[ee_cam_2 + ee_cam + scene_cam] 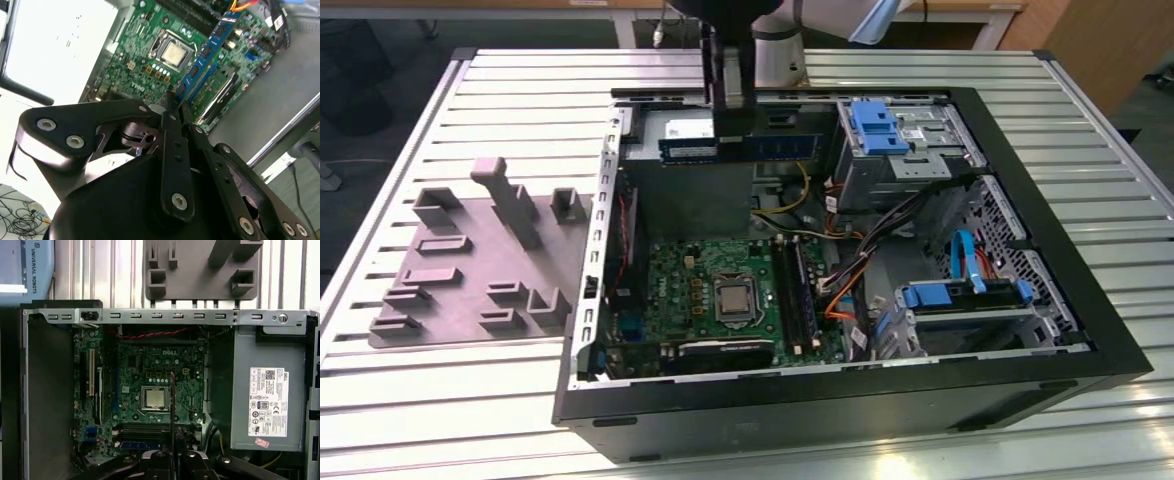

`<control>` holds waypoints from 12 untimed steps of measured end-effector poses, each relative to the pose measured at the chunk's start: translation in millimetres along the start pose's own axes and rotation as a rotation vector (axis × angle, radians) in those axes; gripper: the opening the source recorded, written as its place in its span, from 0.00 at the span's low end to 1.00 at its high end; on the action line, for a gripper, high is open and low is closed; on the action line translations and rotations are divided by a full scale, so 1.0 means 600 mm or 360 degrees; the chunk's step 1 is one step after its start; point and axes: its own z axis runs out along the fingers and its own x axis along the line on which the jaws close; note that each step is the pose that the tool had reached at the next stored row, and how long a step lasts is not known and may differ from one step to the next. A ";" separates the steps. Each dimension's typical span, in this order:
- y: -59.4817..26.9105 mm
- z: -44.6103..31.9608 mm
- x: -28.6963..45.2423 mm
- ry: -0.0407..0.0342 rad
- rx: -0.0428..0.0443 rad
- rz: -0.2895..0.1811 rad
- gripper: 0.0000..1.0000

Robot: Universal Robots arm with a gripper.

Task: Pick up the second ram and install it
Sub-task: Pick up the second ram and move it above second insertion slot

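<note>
Slatted worktop (pixel 440 400) carries the open PC case (pixel 854 398). Grey tray (pixel 464 215) sits just beside it on the exterior view's left. Motherboard (pixel 700 290) lies flat inside the case. Gripper (pixel 731 132) hangs over the case's far end, clamped on the second ram (pixel 781 148). The stick is held level in the air, above the board and not touching it.

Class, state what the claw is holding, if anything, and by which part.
The second ram, pinched by the claw on its upper long edge, roughly mid-length.
</note>
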 end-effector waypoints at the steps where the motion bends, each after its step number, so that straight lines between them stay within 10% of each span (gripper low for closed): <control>1: -0.005 0.000 0.000 0.0000 0.0000 0.0000 0.14; 12: -0.057 0.002 0.000 0.0000 0.0000 0.0000 0.14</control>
